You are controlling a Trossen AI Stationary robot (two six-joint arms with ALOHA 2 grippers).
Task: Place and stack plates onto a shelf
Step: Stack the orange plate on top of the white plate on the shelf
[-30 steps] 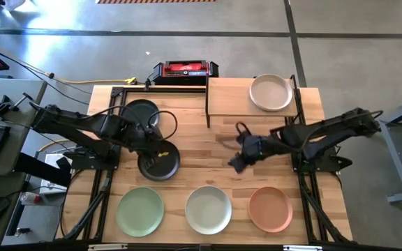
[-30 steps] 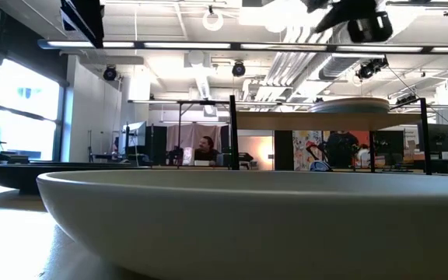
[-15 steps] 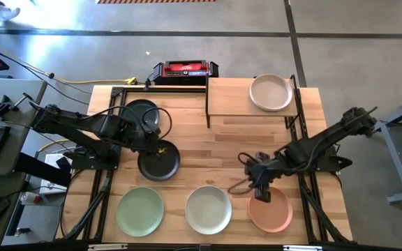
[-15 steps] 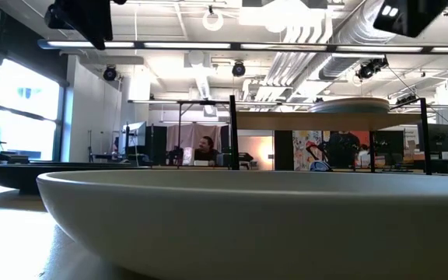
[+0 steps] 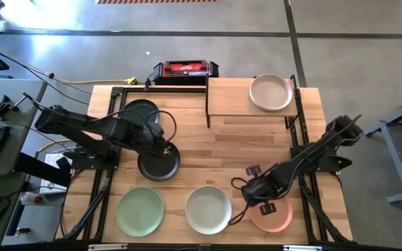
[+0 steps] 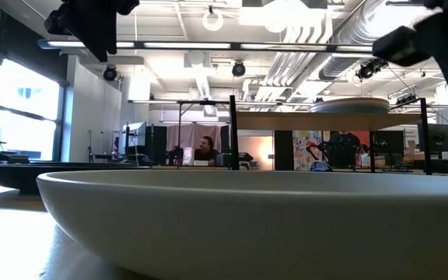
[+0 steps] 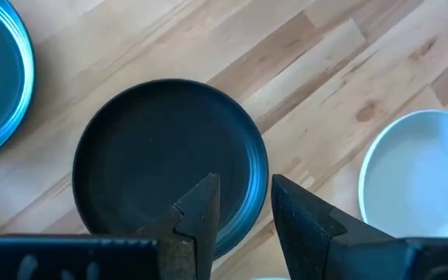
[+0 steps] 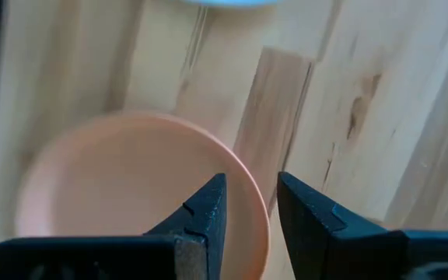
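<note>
While the left pincer (image 7: 241, 204) hangs part-open over a black plate (image 7: 154, 155), the right pincer (image 8: 251, 204) straddles the salmon plate's (image 8: 123, 183) rim, narrow-gapped

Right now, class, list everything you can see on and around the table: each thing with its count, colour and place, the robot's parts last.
Black plates: two, left half of table.
Green plate: one, front left.
Off-white plate: one, front middle.
Salmon plate: one, front right.
Cream plate: one, on shelf.
Shelf: one, light wood, back right.
Box: one, red and black, behind table.
Person: one, in room beyond.
Left gripper: open, over the near black plate.
Right gripper: open, at the salmon plate's rim.
</note>
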